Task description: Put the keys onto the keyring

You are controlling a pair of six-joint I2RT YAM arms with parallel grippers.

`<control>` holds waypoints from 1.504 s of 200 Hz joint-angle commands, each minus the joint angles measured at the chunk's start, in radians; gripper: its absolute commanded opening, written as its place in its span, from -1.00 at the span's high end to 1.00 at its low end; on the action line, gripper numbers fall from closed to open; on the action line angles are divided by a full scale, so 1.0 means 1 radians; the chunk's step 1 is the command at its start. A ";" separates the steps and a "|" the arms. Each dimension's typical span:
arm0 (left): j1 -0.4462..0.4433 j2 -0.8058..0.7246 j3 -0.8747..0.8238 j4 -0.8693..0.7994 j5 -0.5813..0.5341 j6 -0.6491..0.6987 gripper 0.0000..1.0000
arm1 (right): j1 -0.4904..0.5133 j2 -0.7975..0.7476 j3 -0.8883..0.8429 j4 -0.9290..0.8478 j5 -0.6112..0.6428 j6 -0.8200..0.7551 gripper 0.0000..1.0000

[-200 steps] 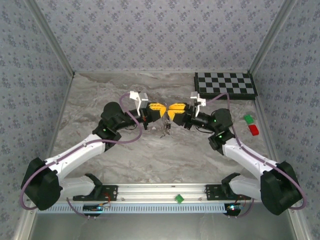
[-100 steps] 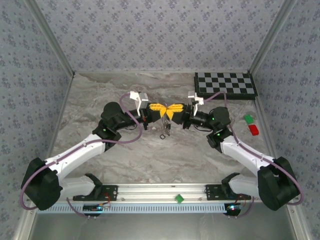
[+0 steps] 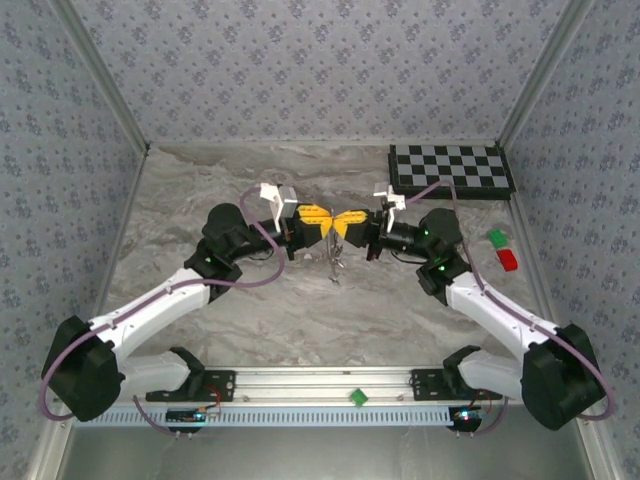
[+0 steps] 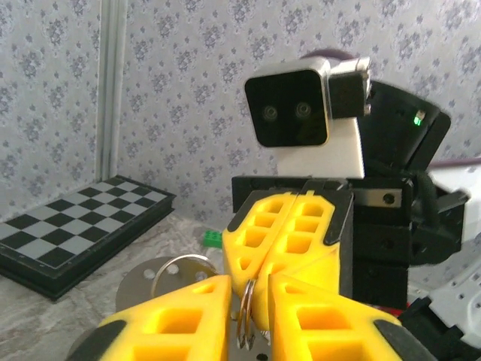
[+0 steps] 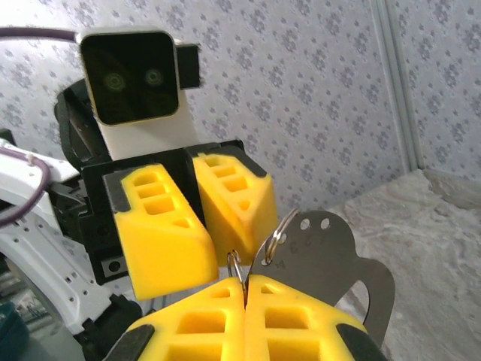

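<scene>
While the two arms meet tip to tip above the middle of the table (image 3: 250, 310), the right tool (image 5: 244, 289) has its fingers pressed together on a thin wire loop, taken to be the keyring (image 5: 235, 263), which stands up out of the seam. Left tool (image 4: 249, 289): fingers a little apart, the loop edge-on in the gap between them; whether the pads touch the wire cannot be told. Just beside the loop, in the right wrist view, a second ring (image 5: 278, 229) carries a flat metal tag (image 5: 331, 259) with several small holes and a large cut-out. From above, a small dark bunch, probably the keys (image 3: 335, 266), hangs under the meeting tips, off the table. It is too small to tell whether each key is threaded on the wire or merely dangling from it. Judgement: task in mid-course, at the threading step. Done: ring held up off the table between both arms, and at least the tag on a ring. Left: confirm every key sits on the loop, thread any that does not, release, set down.
</scene>
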 commanded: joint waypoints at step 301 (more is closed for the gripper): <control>0.053 0.096 0.079 -0.270 0.241 0.204 0.41 | 0.088 0.047 0.420 -1.071 0.112 -0.571 1.00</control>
